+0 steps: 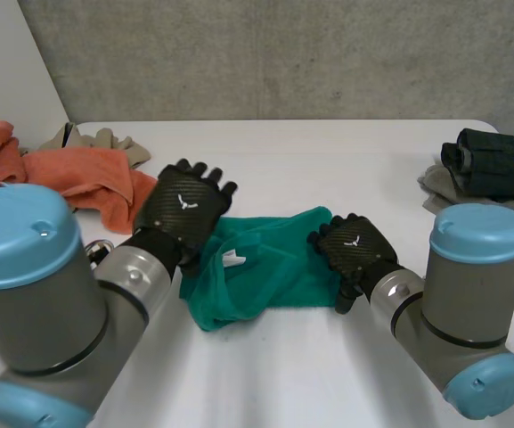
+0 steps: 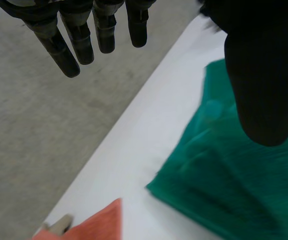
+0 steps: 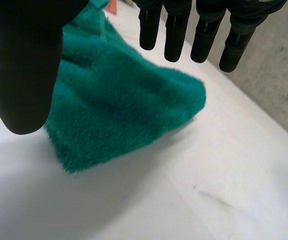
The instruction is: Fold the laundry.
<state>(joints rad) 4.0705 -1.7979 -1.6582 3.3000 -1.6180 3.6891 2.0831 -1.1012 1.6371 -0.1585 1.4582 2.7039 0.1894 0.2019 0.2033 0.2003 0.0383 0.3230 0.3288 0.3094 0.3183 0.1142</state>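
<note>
I read both hands as released, fingers straight. The right hand is over the right end of the green towel, the left hand over its left end. The towel lies crumpled mid-counter. Farther back: orange towel at left, dark folded cloth at right.

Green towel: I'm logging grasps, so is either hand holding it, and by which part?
Nothing is held: left hand and right hand are open, fingers straight, over opposite ends of the green towel.
</note>
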